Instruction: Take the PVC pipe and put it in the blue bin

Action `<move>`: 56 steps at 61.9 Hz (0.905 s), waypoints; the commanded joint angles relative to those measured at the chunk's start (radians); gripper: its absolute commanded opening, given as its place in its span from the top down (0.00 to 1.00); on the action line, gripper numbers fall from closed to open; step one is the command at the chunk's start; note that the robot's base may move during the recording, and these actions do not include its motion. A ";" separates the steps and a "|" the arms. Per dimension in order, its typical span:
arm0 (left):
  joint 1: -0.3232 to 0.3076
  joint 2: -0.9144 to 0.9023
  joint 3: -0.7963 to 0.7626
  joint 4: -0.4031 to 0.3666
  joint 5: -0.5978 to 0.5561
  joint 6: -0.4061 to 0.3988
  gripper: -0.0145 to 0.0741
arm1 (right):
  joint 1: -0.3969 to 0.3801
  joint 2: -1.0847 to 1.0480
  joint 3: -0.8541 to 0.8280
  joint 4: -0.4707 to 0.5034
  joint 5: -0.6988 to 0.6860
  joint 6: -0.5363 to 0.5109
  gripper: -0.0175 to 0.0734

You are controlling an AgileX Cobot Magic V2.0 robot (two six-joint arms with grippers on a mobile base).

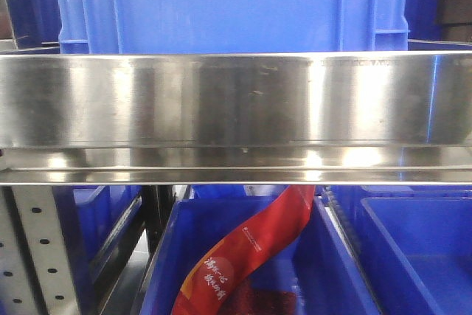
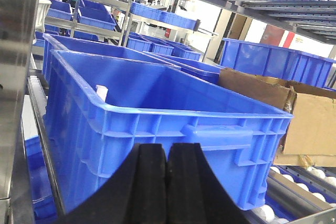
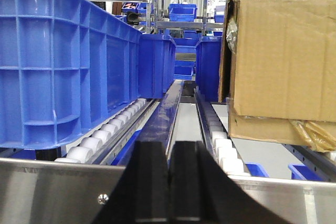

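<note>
Front view: a red packet (image 1: 251, 252) bearing white script (too small to read) lies in a lower bin (image 1: 166, 256) under the steel shelf rail (image 1: 236, 101). Left end effector (image 2: 167, 182), pads pressed together and empty, faces the blue bin (image 2: 157, 124). Right end effector (image 3: 169, 182), likewise clenched, points along roller tracks (image 3: 105, 137) beside a cardboard box (image 3: 283, 61). No PVC pipe is visible.

Shelf rail (image 1: 236, 101): brushed steel, shiny, smeared reflections. Blue bin (image 2: 157, 129): ribbed moulded plastic, semi-gloss. Cardboard box (image 3: 283, 61): matt, rough, creased. Fingers (image 2: 149, 182): matt black rubber.
</note>
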 commanded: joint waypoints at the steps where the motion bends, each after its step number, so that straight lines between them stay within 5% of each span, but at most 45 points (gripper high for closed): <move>1: 0.000 -0.005 0.002 -0.006 -0.014 -0.001 0.96 | -0.005 -0.003 0.000 -0.004 -0.025 -0.001 0.99; 30: 0.000 -0.005 0.005 0.005 -0.013 -0.001 0.96 | -0.005 -0.003 0.000 -0.004 -0.025 -0.001 0.99; 45: 0.014 -0.076 0.140 0.334 -0.175 -0.001 0.96 | -0.005 -0.003 0.000 -0.004 -0.025 -0.001 0.99; 56: 0.121 -0.193 0.279 0.351 -0.156 -0.001 0.96 | -0.005 -0.003 0.000 -0.004 -0.025 -0.001 0.99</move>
